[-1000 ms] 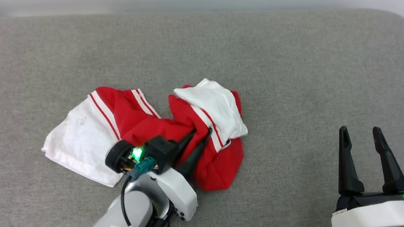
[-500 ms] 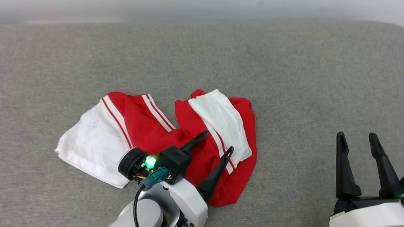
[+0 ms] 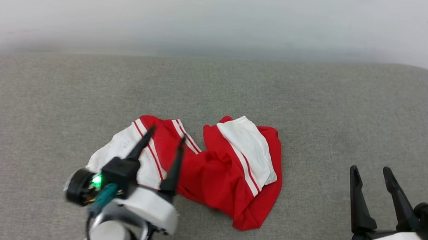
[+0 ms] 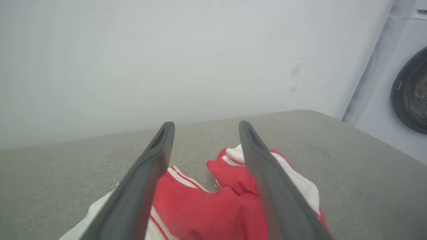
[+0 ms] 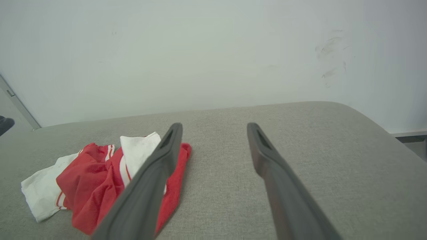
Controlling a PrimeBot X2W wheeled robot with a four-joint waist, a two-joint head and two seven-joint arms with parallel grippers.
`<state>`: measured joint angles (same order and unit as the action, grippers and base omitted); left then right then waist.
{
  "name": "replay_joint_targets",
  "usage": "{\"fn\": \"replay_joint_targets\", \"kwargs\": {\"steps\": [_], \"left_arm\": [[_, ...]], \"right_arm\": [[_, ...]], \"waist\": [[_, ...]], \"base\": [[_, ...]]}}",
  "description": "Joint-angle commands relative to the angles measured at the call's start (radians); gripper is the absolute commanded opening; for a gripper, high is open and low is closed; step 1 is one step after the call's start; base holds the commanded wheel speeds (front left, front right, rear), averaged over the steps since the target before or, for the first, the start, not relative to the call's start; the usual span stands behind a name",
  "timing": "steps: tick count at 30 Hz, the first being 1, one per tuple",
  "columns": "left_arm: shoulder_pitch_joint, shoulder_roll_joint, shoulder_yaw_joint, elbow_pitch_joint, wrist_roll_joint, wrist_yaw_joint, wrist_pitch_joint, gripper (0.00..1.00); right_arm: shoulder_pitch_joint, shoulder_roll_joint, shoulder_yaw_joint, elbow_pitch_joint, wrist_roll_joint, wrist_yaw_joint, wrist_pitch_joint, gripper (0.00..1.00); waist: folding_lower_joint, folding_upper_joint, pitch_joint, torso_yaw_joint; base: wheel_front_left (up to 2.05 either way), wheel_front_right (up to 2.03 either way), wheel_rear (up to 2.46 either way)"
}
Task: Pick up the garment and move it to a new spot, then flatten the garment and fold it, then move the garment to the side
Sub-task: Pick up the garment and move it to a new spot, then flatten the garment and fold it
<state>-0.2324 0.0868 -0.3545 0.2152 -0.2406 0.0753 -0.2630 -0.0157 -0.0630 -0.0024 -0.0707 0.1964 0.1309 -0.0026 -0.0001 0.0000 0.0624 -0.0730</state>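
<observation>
Garment [image 3: 227, 175] lies crumpled on grey cushion [image 3: 323, 109]; soft, light, likely best pinched at a sleeve [image 3: 253, 150]; left gripper [image 3: 167, 133] and right gripper [image 3: 370, 168] gape empty.

The garment [image 3: 211, 173] lies crumpled, with much of its cloth folded under itself, and the left hand [image 3: 167, 133] covers part of the white sleeve. Right of that hand, a washing machine [image 4: 412, 90] is cut by the view's edge. Far left of the right hand [image 3: 369, 168], a dark thing [image 5: 5, 124] is cut off; what it is, I cannot tell.
</observation>
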Motion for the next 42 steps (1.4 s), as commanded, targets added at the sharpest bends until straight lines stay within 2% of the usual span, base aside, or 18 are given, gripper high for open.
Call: {"fn": "replay_joint_targets", "kwargs": {"steps": [1, 11, 21, 28, 33, 35, 42], "left_arm": [[0.02, 0.009, 0.017, -0.008, 0.001, 0.009, -0.002, 1.0], [0.152, 0.072, 0.162, -0.076, 0.019, 0.05, -0.002, 1.0], [0.182, 0.056, 0.188, -0.117, 0.036, 0.034, -0.002, 1.0], [0.142, 0.035, 0.197, -0.125, 0.046, 0.022, -0.002, 1.0], [0.11, 0.009, 0.203, -0.147, 0.06, 0.014, -0.002, 1.0], [0.101, -0.002, 0.203, -0.158, 0.064, 0.013, -0.002, 1.0], [0.084, -0.028, 0.198, -0.187, 0.073, 0.012, -0.002, 1.0]], "right_arm": [[0.014, 0.004, -0.002, -0.004, -0.005, 0.0, 0.004, 1.0], [0.055, 0.008, -0.013, -0.025, -0.018, 0.0, 0.036, 1.0], [0.06, 0.009, -0.022, -0.039, -0.021, 0.0, 0.041, 1.0], [0.03, -0.014, -0.081, -0.012, 0.038, 0.0, 0.072, 1.0], [-0.032, -0.093, -0.12, 0.051, 0.108, 0.0, 0.183, 1.0], [-0.063, -0.133, -0.102, 0.074, 0.143, 0.0, 0.252, 1.0], [-0.192, -0.292, 0.081, 0.097, 0.27, 0.0, 0.509, 1.0]], "waist": [[0.0001, 0.0, -0.01, 0.007], [0.0001, 0.0, -0.029, 0.024], [0.0001, 0.0, -0.019, 0.024], [0.0001, 0.0, 0.018, 0.056], [0.0001, 0.0, 0.056, 0.113], [0.0001, 0.0, 0.069, 0.137], [0.0001, 0.0, 0.118, 0.214]], "base": [[0.0, 0.0, 0.0], [0.0, 0.0, 0.0], [0.0, 0.0, 0.0], [0.0, 0.0, 0.0], [0.0, 0.0, 0.0], [0.0, 0.0, 0.0], [0.0, 0.0, 0.0]]}}
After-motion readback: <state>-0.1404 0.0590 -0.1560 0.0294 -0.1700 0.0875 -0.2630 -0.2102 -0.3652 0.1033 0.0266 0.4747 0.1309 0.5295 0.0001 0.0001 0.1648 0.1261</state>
